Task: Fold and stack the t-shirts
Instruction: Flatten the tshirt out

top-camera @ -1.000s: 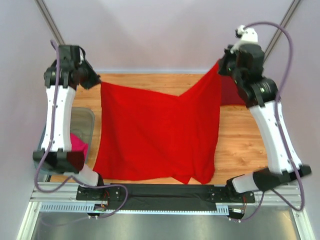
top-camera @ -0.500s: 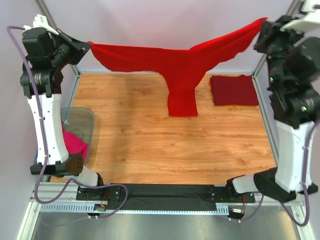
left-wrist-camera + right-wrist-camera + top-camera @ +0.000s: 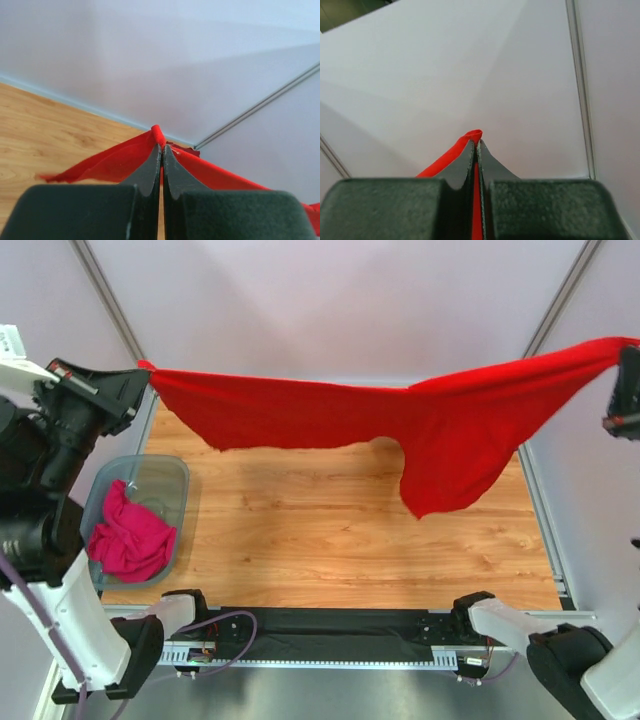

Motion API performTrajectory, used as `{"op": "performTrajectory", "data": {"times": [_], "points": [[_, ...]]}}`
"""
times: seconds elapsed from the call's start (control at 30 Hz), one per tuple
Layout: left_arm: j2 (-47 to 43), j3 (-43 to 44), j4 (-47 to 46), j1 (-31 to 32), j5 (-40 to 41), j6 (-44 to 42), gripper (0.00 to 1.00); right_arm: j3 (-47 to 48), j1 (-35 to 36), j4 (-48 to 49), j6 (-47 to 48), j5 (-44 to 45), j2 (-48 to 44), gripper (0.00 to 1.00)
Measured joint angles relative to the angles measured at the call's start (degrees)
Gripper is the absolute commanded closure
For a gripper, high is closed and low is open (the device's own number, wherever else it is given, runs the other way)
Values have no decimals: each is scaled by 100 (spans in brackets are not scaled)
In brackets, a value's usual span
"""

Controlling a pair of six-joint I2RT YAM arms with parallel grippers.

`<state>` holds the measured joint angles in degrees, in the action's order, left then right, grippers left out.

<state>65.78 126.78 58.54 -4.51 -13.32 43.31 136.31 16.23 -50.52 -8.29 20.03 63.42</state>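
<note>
Left fingers (image 3: 147,175) and right fingers (image 3: 465,167) each clench an end of the bright red t-shirt (image 3: 330,415), stretched taut between them above the bench (image 3: 300,540), probably to spread it flat for folding.

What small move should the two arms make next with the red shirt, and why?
Probably lower both arms together, keeping the pull. The left gripper and right gripper are each shut on an edge of the red t-shirt, which hangs stretched above the table.
</note>
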Motion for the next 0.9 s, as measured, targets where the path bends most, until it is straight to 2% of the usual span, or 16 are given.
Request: {"op": "performTrajectory", "data": {"times": [0.13,0.23,0.3,0.43,0.53,0.7,0.9], "points": [[7,837,420,0,28,-83,100,-227,0,138,-223,48,-636,100],[-44,970,474,0,17,-72,100,33,2,306,-155,55,-723,100],[-146,566,299,0,-44,-48,100,-17,0,538,11,103,-715,100],[-122,-713,-57,7,31,-48,100,-1104,2,1384,557,275,-592,100],[459,-1287,-308,15,341,-157,100,-1543,-173,1902,935,225,219,100],[2085,-1379,-984,13,634,-389,100,-1880,-684,2612,1078,-310,2151,100],[3960,-1604,-1652,-2,675,-750,100,-2590,-839,3064,944,-981,4059,100]]}}
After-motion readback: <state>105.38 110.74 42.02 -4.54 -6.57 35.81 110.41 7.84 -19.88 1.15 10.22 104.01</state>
